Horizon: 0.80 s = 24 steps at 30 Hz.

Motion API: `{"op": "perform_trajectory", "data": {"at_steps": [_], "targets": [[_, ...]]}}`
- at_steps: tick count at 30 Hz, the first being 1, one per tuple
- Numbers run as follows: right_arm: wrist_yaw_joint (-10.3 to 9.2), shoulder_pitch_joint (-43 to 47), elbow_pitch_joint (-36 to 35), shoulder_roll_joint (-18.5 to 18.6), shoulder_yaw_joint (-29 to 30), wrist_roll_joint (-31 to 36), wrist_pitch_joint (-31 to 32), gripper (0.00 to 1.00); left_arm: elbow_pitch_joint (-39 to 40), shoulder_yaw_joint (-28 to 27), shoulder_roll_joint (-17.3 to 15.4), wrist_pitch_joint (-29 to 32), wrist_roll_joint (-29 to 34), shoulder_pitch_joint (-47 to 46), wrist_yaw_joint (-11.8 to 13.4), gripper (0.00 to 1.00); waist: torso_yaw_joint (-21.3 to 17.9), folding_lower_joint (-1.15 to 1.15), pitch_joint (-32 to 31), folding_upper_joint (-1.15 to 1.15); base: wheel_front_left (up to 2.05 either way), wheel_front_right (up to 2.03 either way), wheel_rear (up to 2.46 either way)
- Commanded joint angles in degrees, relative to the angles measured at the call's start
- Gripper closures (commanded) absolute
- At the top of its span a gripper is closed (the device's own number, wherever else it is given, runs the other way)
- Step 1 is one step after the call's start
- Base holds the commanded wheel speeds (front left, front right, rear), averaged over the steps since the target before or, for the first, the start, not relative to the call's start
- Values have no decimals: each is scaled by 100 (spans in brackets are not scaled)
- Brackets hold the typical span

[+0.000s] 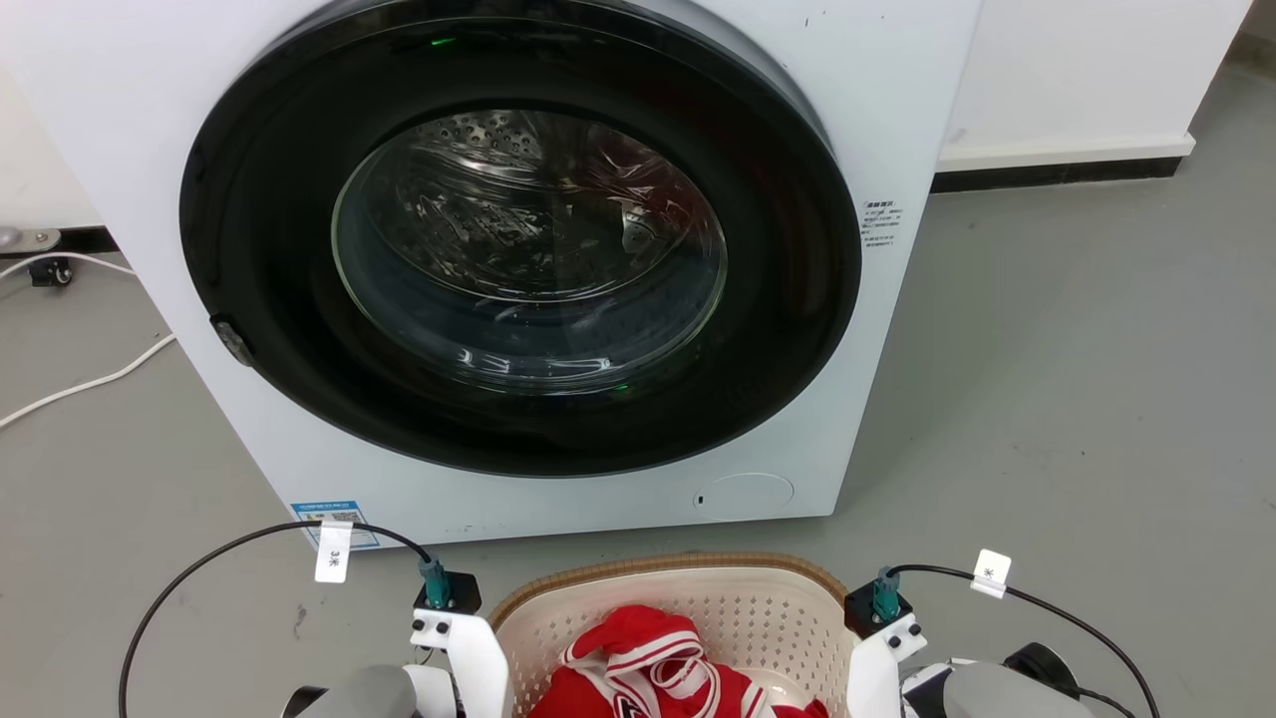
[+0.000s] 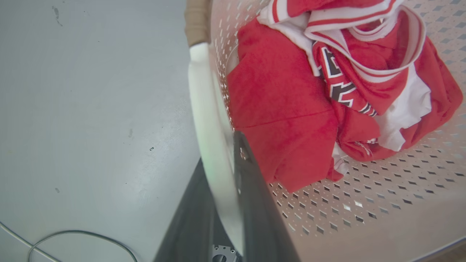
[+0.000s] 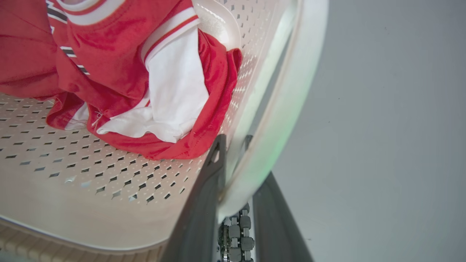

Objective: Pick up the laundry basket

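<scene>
Cream plastic under a brown rim: in the head view we see the laundry basket (image 1: 678, 564) just in front of the washing machine (image 1: 897, 110), holding red clothes (image 1: 648, 668). In the left wrist view, our left gripper (image 2: 218, 154) clamps its white side handle (image 2: 204, 109). In the right wrist view, our right gripper (image 3: 235, 145) straddles the opposite handle (image 3: 287, 109); it has closed. We judge that the lift remains.

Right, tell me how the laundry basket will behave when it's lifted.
Probably light: the laundry basket is perforated plastic holding a small heap of red clothes. Its walls may flex a little. It should stay fairly level, since the left gripper and right gripper each straddle a side handle.
</scene>
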State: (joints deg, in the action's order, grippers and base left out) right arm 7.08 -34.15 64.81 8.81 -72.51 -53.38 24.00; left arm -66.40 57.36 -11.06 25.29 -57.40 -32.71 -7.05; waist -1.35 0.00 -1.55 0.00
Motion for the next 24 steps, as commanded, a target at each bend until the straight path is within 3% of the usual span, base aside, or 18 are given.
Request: {"op": "perform_trajectory", "data": {"at_steps": [1,24], "targets": [[74,-51,-44,-87,-64,16,19,100,56,44,45,-64,-48,-124,-74,100,-2,0,0,0,0,0,0],[74,-45,-39,-66,-112,8,57,100,41,454,24,-128,-432,-204,-74,100,9,0,15,0,0,0,0]]}}
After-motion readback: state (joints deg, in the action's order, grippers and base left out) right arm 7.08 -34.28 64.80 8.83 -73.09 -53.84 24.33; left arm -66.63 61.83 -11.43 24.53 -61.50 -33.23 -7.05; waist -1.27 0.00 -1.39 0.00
